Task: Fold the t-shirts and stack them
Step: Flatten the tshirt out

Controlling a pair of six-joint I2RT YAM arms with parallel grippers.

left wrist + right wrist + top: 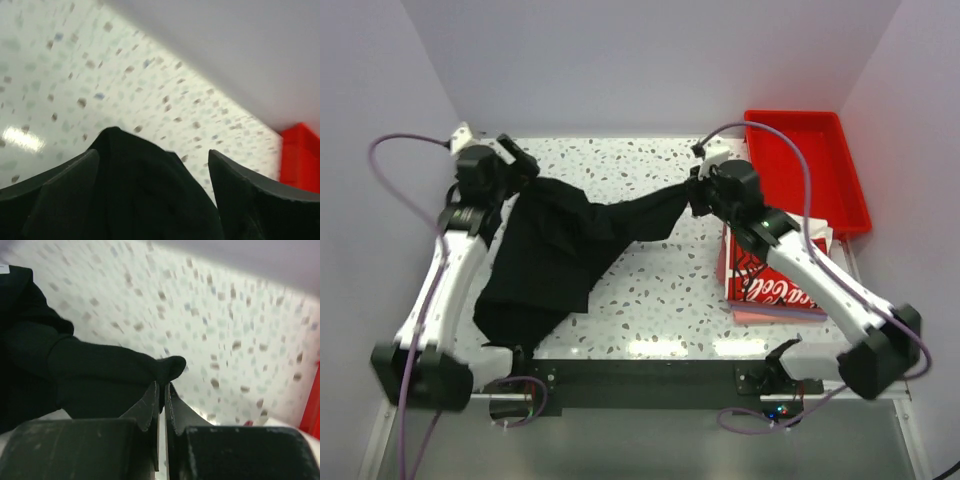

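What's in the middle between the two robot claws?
The black t-shirt spans the gap, reaching from the left claw across to the right claw, which pinches one end. The top view shows it best.

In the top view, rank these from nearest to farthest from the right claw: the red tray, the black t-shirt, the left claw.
1. black t-shirt: pinched in the right claw, spreading to its left.
2. red tray: just to its right, at the back corner.
3. left claw: far left side.
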